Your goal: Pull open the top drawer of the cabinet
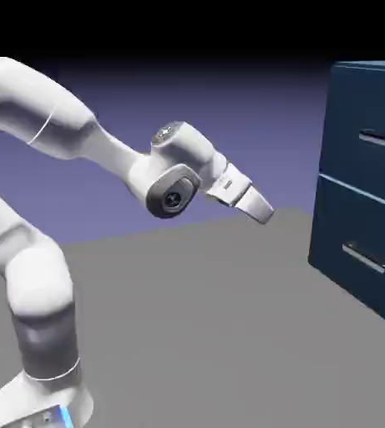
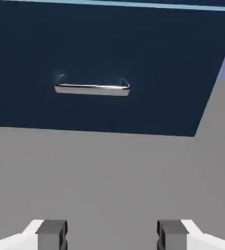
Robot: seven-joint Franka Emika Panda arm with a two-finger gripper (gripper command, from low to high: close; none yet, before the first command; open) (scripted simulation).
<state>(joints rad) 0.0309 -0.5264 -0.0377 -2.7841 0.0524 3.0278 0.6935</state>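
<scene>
The cabinet [image 1: 364, 180] stands tall and dark blue at the exterior view's right edge, resting on the grey table [image 1: 195, 326], both its fronts flush and shut. The white arm [image 1: 78, 134] sweeps up from the lower left and bends over toward it, well short of the wood. There's the top drawer [image 1: 371, 125], upper half of the cabinet, its silver handle [image 1: 383, 140] partly cut by the frame edge. Below it sits the lower drawer [image 2: 109, 68], filling the top of the hand view, its own bar handle [image 2: 92, 88] level and gleaming. And the gripper [image 1: 265, 213], angled down and toward the cabinet, hanging over bare table, well apart from either front. In the hand view its fingertips [image 2: 51, 233] stand wide apart, nothing between them but grey tabletop
</scene>
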